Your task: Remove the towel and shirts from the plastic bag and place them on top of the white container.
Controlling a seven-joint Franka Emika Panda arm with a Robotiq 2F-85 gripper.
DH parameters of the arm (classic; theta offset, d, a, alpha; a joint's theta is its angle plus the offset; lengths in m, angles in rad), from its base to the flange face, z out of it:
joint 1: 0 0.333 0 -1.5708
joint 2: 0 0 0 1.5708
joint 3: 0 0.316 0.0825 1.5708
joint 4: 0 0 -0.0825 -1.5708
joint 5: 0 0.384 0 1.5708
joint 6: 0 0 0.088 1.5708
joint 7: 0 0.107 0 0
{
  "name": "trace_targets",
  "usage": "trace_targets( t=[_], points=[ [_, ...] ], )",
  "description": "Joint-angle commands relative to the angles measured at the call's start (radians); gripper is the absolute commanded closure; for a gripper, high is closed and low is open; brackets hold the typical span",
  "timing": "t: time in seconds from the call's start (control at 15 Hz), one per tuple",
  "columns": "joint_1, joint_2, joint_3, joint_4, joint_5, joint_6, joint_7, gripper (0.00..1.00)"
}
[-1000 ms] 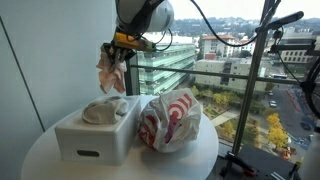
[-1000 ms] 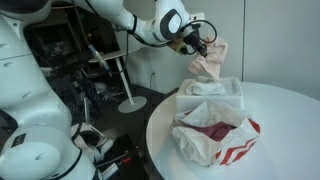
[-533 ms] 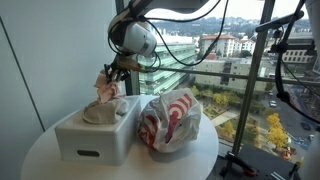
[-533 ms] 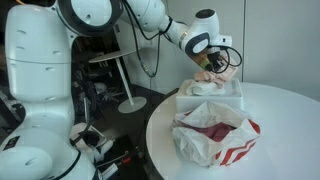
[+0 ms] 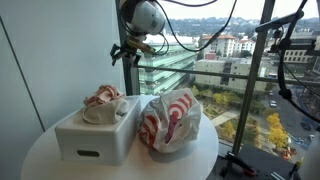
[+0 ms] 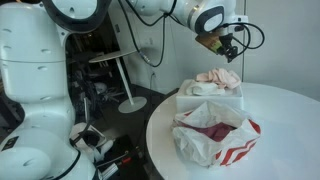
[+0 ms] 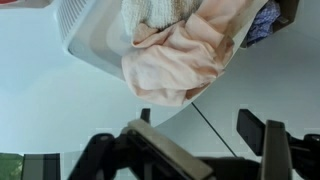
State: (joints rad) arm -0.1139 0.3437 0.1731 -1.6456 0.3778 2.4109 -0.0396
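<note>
A pale pink shirt [image 5: 101,95] and towel [image 5: 100,113] lie on the white container [image 5: 85,141] (plastic bag [image 5: 170,120] just beside).

Free room was seen above the white container [image 5: 85,138], but its lid was covered by the towel [image 5: 98,113] and a pink shirt [image 5: 103,95]. The open plastic bag [image 6: 215,140] was set just beside.

Legible words, numbers, brand names: none can be read in any view.

Printed marks: one entry. The plastic bag [image 5: 152,128] is white and carries red bullseye rings [image 5: 178,114], large and concentric, on the side seen in an exterior view. In an exterior view the same bag [image 6: 196,148] shows only curved red bands on its crumpled lower front. No lettering can be made out beside the emblem.
</note>
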Motion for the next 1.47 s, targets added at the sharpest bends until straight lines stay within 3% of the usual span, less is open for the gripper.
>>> trace_targets(
  t=[0.0, 0.33, 0.53, 0.8, 1.4],
  points=[
    [0.02, -0.163, -0.092, -0.125, -0.038, -0.057, 0.104, 0.0],
    [0.019, -0.385, -0.195, -0.369, -0.165, -0.226, 0.242, 0.0],
    [0.014, -0.497, -0.218, -0.514, -0.212, -0.354, 0.3, 0.0],
    [0.009, -0.496, -0.217, -0.605, -0.267, -0.492, 0.347, 0.0],
    [0.031, -0.249, -0.219, -0.656, -0.567, -0.26, 0.588, 0.0]
  ],
)
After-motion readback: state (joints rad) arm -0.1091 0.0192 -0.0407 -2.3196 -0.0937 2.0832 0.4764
